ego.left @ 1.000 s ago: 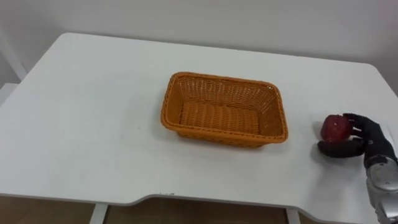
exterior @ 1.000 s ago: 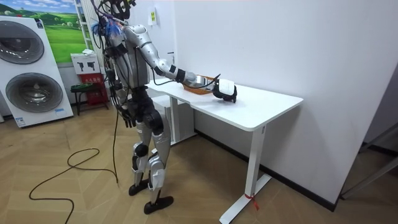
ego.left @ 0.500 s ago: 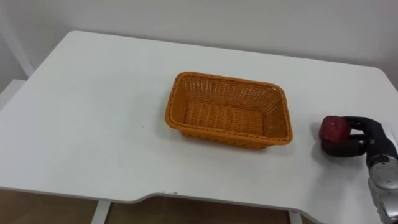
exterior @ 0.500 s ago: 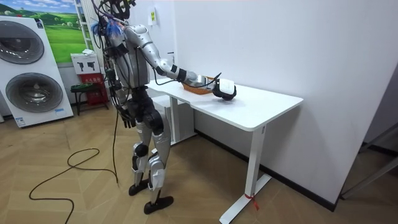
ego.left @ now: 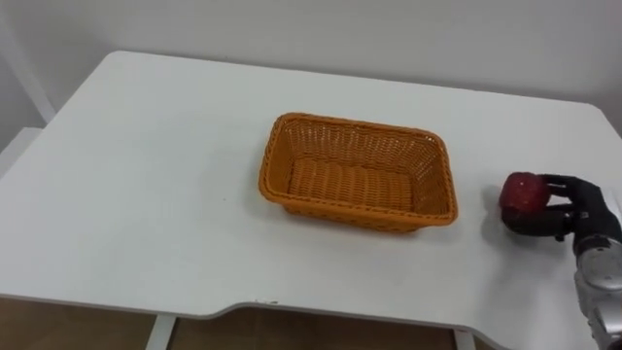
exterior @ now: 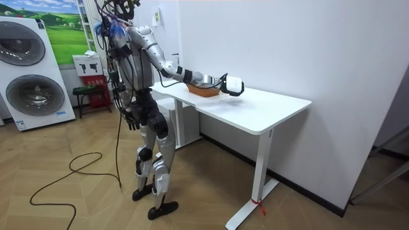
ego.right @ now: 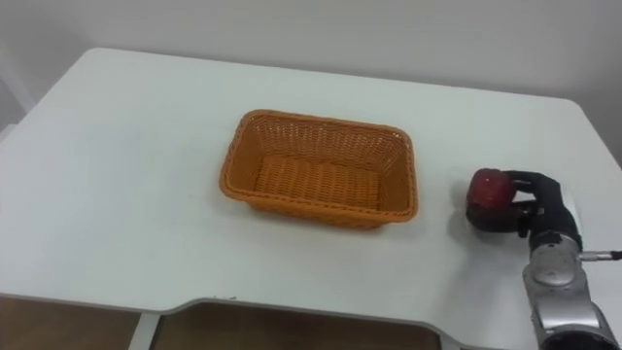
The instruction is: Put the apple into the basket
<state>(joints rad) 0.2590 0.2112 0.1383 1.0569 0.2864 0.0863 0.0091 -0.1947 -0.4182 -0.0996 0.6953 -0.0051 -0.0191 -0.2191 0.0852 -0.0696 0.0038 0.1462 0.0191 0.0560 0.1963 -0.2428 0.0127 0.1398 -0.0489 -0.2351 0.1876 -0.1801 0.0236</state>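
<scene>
A red apple (ego.left: pixel 522 192) is at the right side of the white table (ego.left: pixel 146 194), and my right hand (ego.left: pixel 575 211) is shut on it, fingers and thumb curled round its right half. In the room view the right hand (exterior: pixel 232 85) holds it down at the tabletop. An orange wicker basket (ego.left: pixel 356 124), with nothing in it, stands in the middle of the table, to the left of the apple (ego.right: pixel 488 194) and apart from it. My left hand (exterior: pixel 131 119) hangs beside my hip, below the table's edge.
I stand at the table's long side, with a white wall behind it. The table's right edge is close to my right hand (ego.right: pixel 537 210). Two washing machines (exterior: pixel 29 70) and a small stool (exterior: pixel 89 96) stand across the floor behind me.
My right hand has closed round the apple. The basket has not moved.
</scene>
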